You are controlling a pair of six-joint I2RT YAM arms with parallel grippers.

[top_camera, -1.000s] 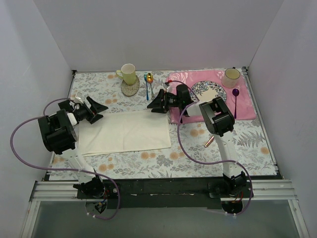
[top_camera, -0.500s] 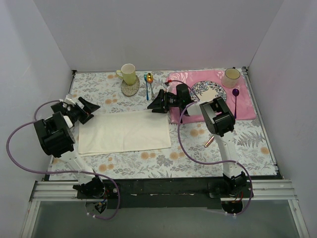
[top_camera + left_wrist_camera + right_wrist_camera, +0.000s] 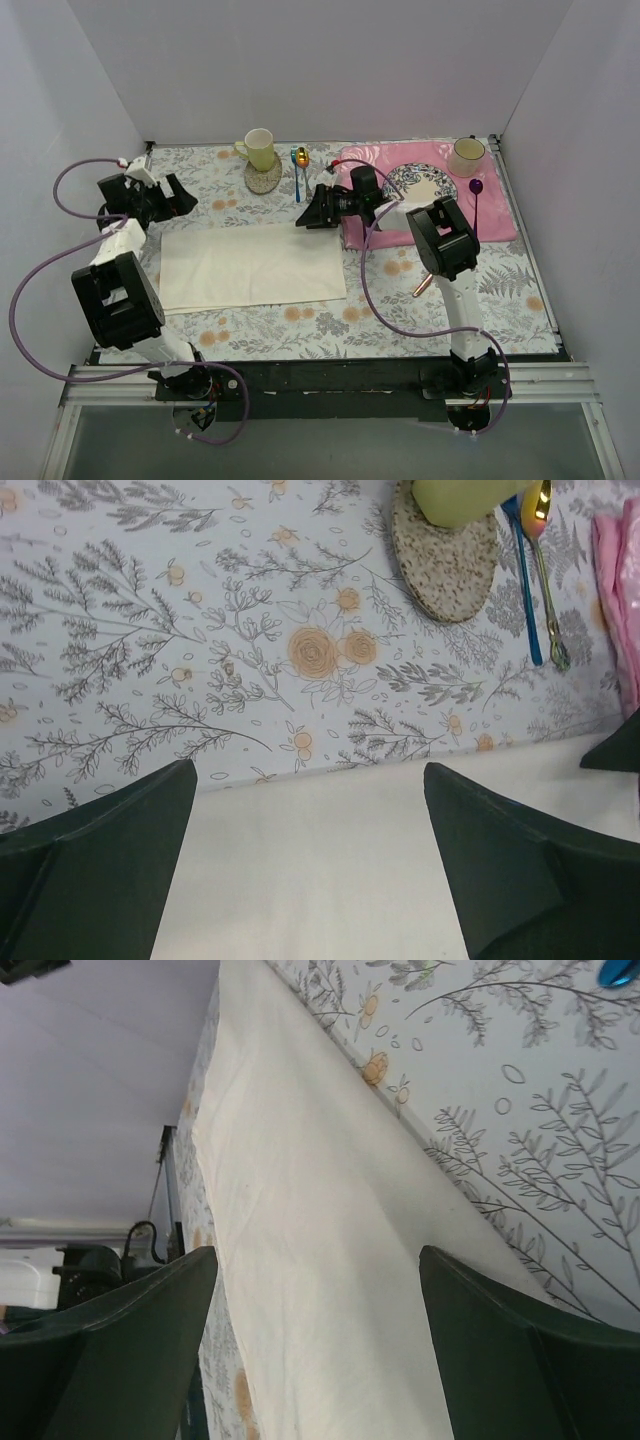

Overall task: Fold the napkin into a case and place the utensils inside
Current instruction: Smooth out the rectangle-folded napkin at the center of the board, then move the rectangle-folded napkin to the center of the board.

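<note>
worktop point(image 3: 300, 325): read as a clock face from above, with 6 o'clock at the arm bases and 12 o'clock at the far wall.
knife point(image 3: 422, 286): nearest task thing, at about 4 o'clock of the napkin and apart from it. Only a short copper piece shows under the right arm. It seems to lie from 7 to 1 o'clock, and I cannot tell which end is the blade.
knife handling: I judge it thin, stiff and smooth, so it may slip. A pinch across the middle of its length seems best.
napkin point(image 3: 250, 265): lies flat at the left centre, one plain cream rectangle. Its long axis runs from 9 to 3 o'clock.
napkin handling: I judge it light, soft and limp. It will sag and drag on the printed cover, and it will not keep a shape. Take it at the far corners or along the far edge, one gripper on each side.
left gripper point(image 3: 183, 196): fingers spread wide and holding nothing, above the far edge near the napkin's 10 o'clock corner.
right gripper point(image 3: 308, 210): jaws wide apart and empty, over the napkin's 1 o'clock corner and facing 9 o'clock.
spoon point(image 3: 302, 157): farthest task thing, at 12 o'clock of the napkin and well apart from it, just beside a blue-handled spoon point(image 3: 523, 575). Its gold bowl points to 12 o'clock and its teal handle to 6 o'clock.
spoon handling: rigid and slim, it lies flat. Its neighbour is very close, so a careful pinch on the handle is needed.
</note>
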